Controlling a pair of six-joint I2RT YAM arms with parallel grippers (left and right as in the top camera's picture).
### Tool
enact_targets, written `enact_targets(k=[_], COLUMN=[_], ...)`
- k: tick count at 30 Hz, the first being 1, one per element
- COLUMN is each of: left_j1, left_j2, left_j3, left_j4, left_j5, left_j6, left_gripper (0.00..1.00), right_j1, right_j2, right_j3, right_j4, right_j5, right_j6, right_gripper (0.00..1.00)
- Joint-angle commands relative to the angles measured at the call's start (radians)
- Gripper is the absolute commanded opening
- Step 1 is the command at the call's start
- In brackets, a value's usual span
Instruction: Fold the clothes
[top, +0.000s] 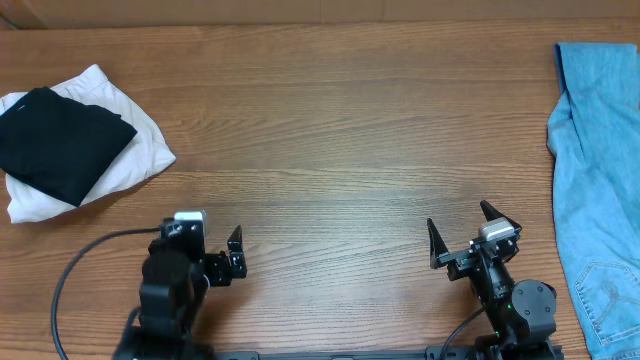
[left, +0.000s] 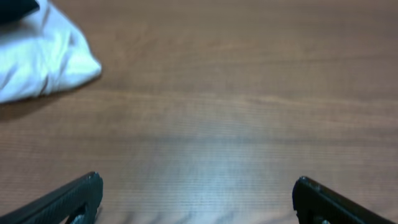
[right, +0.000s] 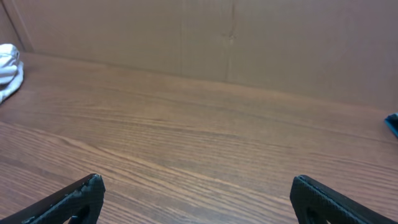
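A black garment and a white garment are judged folded and stacked; the jeans are not yet folded. The left pincer and right pincer are held open, empty.

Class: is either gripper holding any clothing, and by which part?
Nothing is held. The left gripper and right gripper both stand open above the table.

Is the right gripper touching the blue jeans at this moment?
Apart. The overhead view shows a strip of bare table between the right gripper and the blue jeans; its jaws stand open and hold nothing.
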Motion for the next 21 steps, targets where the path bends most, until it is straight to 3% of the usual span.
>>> enact_targets(k=[1, 8, 12, 21], left_j1=[0.006, 0.006, 0.006, 0.012], left_j2=[-0.09, -0.259, -0.356, -0.349], left_j3=[-0.109, -0.336, -0.333, -0.333], left_j4=[0.111, 0.473, 0.454, 0.451], left_j5=[-0.019, -0.037, -0.076, -0.071], left_j6=[0.005, 0.005, 0.005, 0.005], left_gripper=[1.0, 1.0, 1.0, 1.0], right_j1=[-0.005, -0.005, -0.005, -0.005], right_j2=[-0.01, -0.01, -0.01, -0.01], right_j3=[-0.001, -0.001, -0.001, -0.001], right_j4=[0.006, 0.006, 0.006, 0.006], right_j5=[-0.009, -0.01, -0.009, -0.01], right_j6=[-0.007, -0.007, -0.007, -0.007], right_gripper=[1.0, 1.0, 1.0, 1.0])
